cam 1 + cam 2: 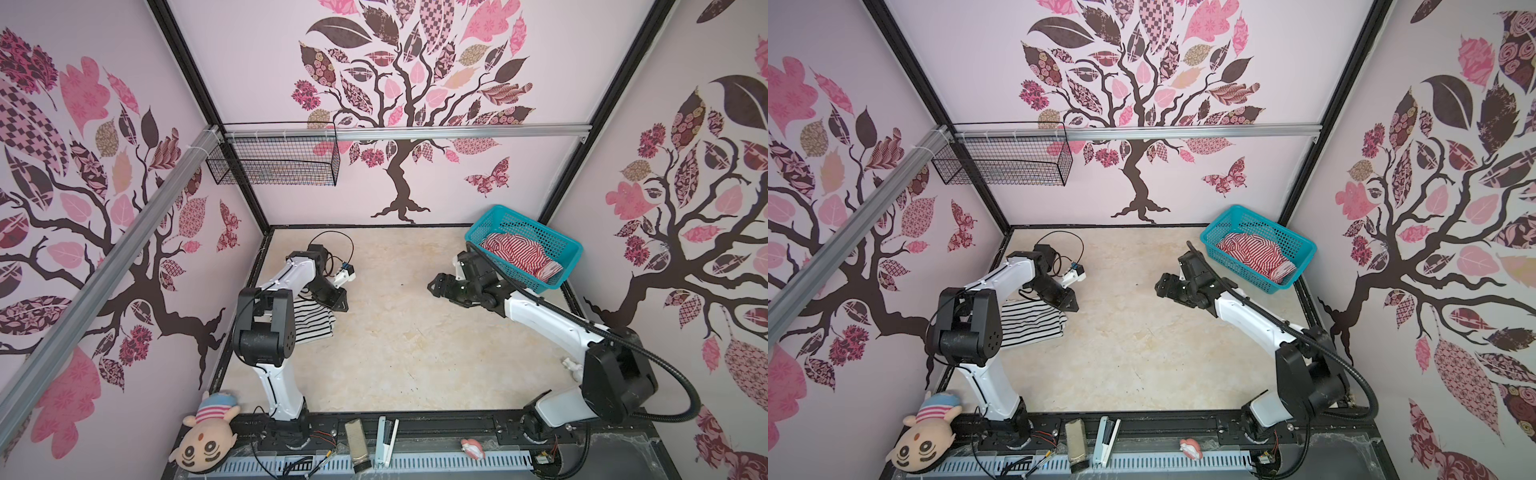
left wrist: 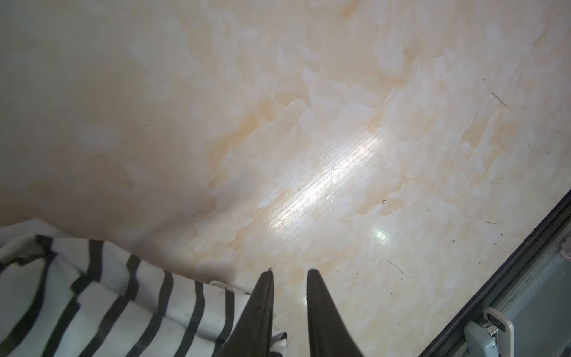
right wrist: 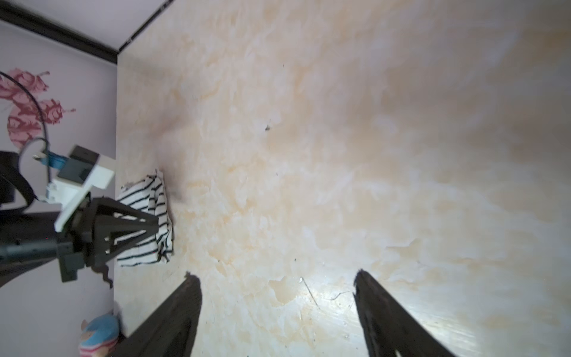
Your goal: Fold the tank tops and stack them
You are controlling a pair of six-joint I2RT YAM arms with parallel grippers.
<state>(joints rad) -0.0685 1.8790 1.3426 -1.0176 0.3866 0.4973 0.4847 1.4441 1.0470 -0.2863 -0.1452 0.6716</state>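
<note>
Tank tops are lying well apart across the table (image 1: 415,332) (image 1: 1142,353): the black-and-white top (image 1: 311,322) (image 1: 1034,324) is resting in soft folds on the marbled surface near the table's left edge, partly hidden under the left arm in both top views, while the red-and-white top (image 1: 519,253) (image 1: 1254,253) is sitting bunched inside the teal basket (image 1: 552,241) (image 1: 1283,237) at the far right corner. A wire rack (image 1: 274,162) is hanging on the back wall, above the table's far left. A doll (image 1: 203,440) (image 1: 926,440) with a striped cap is lying head-down at the near left corner, off the marbled surface. The right gripper (image 1: 432,286) (image 1: 1158,286) is hovering over bare table just left of the basket, pointing toward the middle; in the right wrist view (image 3: 275,278) its jaws are standing wide apart with nothing but table between them, and the black-and-white top (image 3: 154,197) is showing beyond, near the wall. The left gripper (image 1: 340,306) (image 1: 1073,307) is hanging over the far right edge of the black-and-white top. In the left wrist view (image 2: 290,272) its jaws are standing only narrowly parted, with bare table showing between the tips; one finger is overlapping the edge of the striped cloth (image 2: 123,309) and the other is lying over bare table, and no cloth is showing pinched between the tips. A stapler (image 1: 386,442) is lying on the front rail.
</note>
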